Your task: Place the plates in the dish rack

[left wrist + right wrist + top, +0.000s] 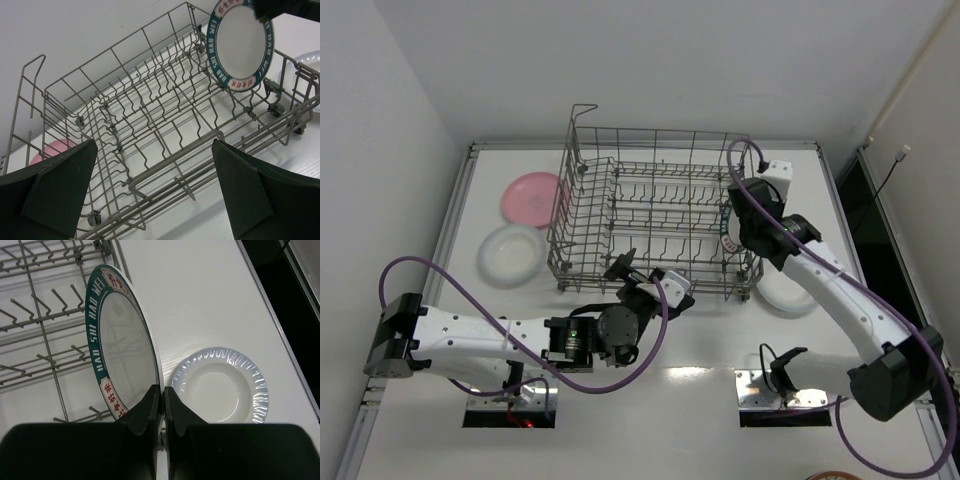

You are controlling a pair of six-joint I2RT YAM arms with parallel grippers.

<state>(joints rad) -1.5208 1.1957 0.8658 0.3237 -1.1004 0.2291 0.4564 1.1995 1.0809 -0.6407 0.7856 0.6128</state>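
From above, the rack (582,215) is open across its left and middle rows, with only upright prongs (665,195) to thread between; its tall wire walls bar sideways entry. The patterned plate (122,340), pinched on edge in the right tool (162,407), fills the right end. The left tool (650,280), spread wide, crowds the near wall. A white plate (790,297) lies just right of the rack, with a pink plate (530,197) and second white plate (513,253) to its left. The bench (710,340) between the arms lies open.

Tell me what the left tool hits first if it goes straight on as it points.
The back wall, most likely: the open left tool points level above the rack, so it would pass over the near wires, though depth is unclear.
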